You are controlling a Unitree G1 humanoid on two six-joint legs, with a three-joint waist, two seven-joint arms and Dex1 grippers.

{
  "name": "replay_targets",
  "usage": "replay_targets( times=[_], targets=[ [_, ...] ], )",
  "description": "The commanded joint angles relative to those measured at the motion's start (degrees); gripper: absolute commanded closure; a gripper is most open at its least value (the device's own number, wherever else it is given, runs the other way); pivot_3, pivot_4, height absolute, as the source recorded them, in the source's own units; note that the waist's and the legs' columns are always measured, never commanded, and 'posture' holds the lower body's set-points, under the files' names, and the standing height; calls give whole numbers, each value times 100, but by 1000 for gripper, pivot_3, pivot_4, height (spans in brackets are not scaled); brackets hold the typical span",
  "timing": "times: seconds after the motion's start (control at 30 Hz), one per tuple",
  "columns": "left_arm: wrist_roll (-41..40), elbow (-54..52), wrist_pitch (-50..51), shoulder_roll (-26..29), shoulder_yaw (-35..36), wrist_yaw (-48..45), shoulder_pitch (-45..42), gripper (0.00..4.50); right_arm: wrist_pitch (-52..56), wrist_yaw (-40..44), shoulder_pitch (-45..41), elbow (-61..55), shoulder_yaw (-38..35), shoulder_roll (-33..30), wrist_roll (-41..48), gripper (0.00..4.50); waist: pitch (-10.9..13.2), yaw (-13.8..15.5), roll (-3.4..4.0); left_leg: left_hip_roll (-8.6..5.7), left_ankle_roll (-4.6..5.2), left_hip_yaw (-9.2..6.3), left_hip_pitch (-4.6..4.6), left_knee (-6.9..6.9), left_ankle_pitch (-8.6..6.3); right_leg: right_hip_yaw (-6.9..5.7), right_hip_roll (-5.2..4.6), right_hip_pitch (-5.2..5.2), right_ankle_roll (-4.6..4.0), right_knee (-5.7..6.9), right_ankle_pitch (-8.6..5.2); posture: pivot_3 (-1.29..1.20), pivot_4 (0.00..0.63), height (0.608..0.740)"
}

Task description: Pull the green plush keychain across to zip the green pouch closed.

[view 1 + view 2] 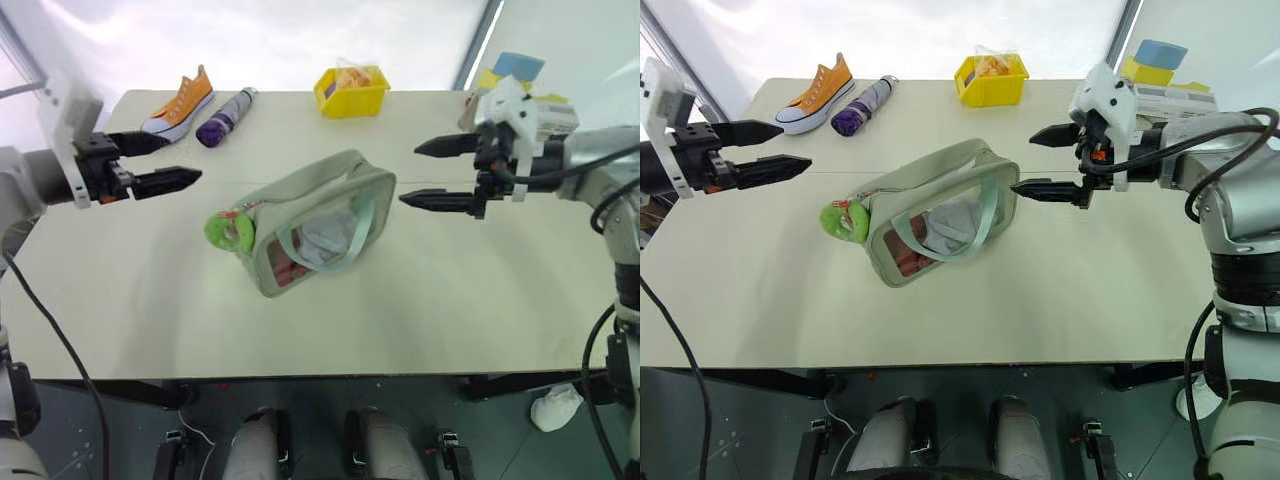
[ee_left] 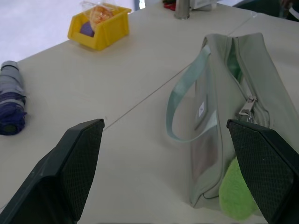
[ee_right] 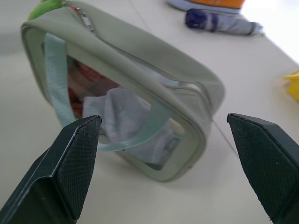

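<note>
Green pouch (image 1: 315, 222) seen mid-worktop (image 1: 480, 300), zipper unzipped; green plush keychain (image 1: 230, 232) at its left end. Both end effectors, left (image 1: 165, 163) and right (image 1: 438, 174), spread apart, empty. Plush judged soft, light; pinch advised near clip, pouch steadied.

Robot test lab, plain beige table (image 1: 120, 300), white tent-like backdrop, yellow parts bin (image 1: 351, 92)
</note>
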Motion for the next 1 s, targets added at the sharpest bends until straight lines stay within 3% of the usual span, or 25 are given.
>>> replay_targets(
  times=[0.03,0.3,0.43,0.73,0.83,1.0],
  targets=[
    [-13,-156,-82,94,135,77,-39,9,-226,88,-371,81,59,122,-110,21,0,5,0,0,0,0,-10,5,0,0,0,-10,0,2,0,0,150,740],
    [-280,-677,119,22,255,327,196,9,-858,345,-968,742,422,647,-470,21,1,-4,-1,-1,-1,6,-13,7,1,1,0,-16,1,6,1,0,150,740],
    [-1071,-1578,746,-51,512,438,381,9,-1731,862,-1229,1415,912,987,-934,21,1,-16,-2,0,-1,6,-13,7,1,2,1,-18,1,10,1,0,150,740],
    [-1448,-2285,1018,-131,1057,1245,975,9,-3590,1354,-1620,3202,1400,1640,-1891,21,2,-18,-1,-1,-3,4,-10,9,2,2,1,-14,2,12,1,0,150,740],
    [-1472,-2401,980,-138,1139,1444,1133,0,-4028,1403,-1763,3600,1388,1752,-2085,907,2,-22,-1,0,-5,3,-9,8,4,2,1,-13,1,14,1,0,150,740],
    [-1482,-2389,858,-108,1185,1576,1262,0,-4135,1591,-1917,3680,1315,1695,-2207,3531,2,-11,-1,-1,-6,1,-9,9,4,2,0,-10,1,13,1,0,150,740]
  ],
)
